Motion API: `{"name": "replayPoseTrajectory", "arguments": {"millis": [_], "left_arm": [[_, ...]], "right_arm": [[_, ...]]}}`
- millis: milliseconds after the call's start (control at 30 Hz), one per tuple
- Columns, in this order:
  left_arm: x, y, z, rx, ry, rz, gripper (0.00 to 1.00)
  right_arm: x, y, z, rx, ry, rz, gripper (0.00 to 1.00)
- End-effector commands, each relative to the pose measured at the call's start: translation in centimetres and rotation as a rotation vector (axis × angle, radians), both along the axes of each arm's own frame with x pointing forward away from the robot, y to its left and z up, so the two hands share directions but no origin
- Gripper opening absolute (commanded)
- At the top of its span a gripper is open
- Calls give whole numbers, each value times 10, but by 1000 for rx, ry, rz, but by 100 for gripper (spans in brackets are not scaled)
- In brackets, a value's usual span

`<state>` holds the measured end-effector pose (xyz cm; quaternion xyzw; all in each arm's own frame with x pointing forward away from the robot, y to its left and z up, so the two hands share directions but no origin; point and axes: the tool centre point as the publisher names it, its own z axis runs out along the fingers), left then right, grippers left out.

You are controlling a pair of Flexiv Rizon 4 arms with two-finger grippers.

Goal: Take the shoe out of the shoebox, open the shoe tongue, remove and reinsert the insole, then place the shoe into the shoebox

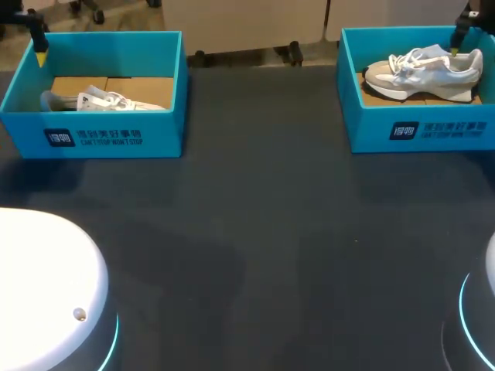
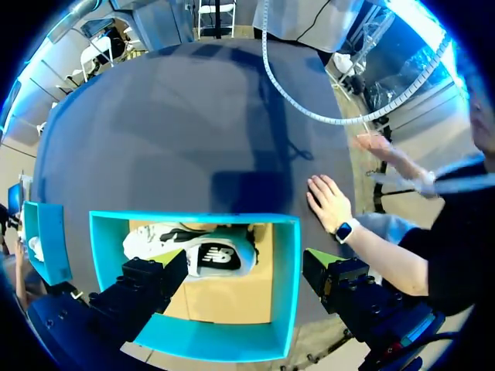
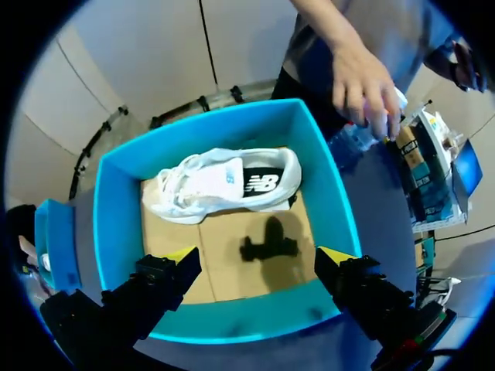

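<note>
nearest, the white bases (image 1: 46,286) of my arms sit at the near side of the desk (image 1: 263,232), leaving its dark middle bare, i judge as room for working on a shoe. at the far side stand two open teal boxes. the left shoebox (image 1: 93,135) holds the left shoe (image 1: 108,100), low behind its near wall. the right shoebox (image 1: 418,127) holds the right shoe (image 1: 421,69), lying along its cardboard floor. neither box has a lid on, so each can be reached from above. no shoe is out yet, so the task is at its first step.

from the left wrist, my left hand (image 2: 244,282) hangs above the left shoebox, fingers spread wide and gripping nothing. the shoe lies ahead of them, close to the far wall. a person's palm (image 2: 329,202) rests flat on the desk just beside that box.

from the right wrist, my right hand (image 3: 259,267) hovers over the right shoebox, fingers wide apart and empty, its shadow on the cardboard. the shoe lies ahead, toward the far wall. a person's forearm (image 3: 340,46) reaches down near the box's far corner; i cannot tell whether it touches.
</note>
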<state>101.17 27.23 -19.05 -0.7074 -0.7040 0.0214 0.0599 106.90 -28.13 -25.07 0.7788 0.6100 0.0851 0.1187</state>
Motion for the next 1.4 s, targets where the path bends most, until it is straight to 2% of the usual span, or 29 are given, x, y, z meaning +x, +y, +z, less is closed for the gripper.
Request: {"name": "replayPoseTrajectory", "arguments": {"millis": [33,167,400,467,500,600,667,700,833,900,1000,1167,1400], "left_arm": [[-1,0,0,2,-3,0,100],[-1,0,0,2,-3,0,100],[-1,0,0,2,-3,0,100],[-1,0,0,2,-3,0,100],[-1,0,0,2,-3,0,100],[-1,0,0,2,-3,0,100],[-1,0,0,2,-3,0,100],[-1,0,0,2,-3,0,100],[-1,0,0,2,-3,0,100],[-1,0,0,2,-3,0,100],[-1,0,0,2,-3,0,100],[-1,0,0,2,-3,0,100],[-1,0,0,2,-3,0,100]], "right_arm": [[32,-10,2,-14,90,-5,100],[41,-25,-5,-18,136,7,100],[58,-36,-6,-52,171,25,100],[63,-39,-9,-62,180,30,90],[64,-40,-11,-61,181,33,91],[70,-45,-19,-66,192,32,73],[73,-45,-20,-79,200,31,69],[76,-49,-25,-97,208,33,61],[81,-53,-32,-102,213,19,53],[82,-56,-37,-103,217,13,53],[85,-57,-44,-107,227,12,59],[89,-58,-53,-115,237,6,62],[95,-61,-65,-123,243,4,54]]}}
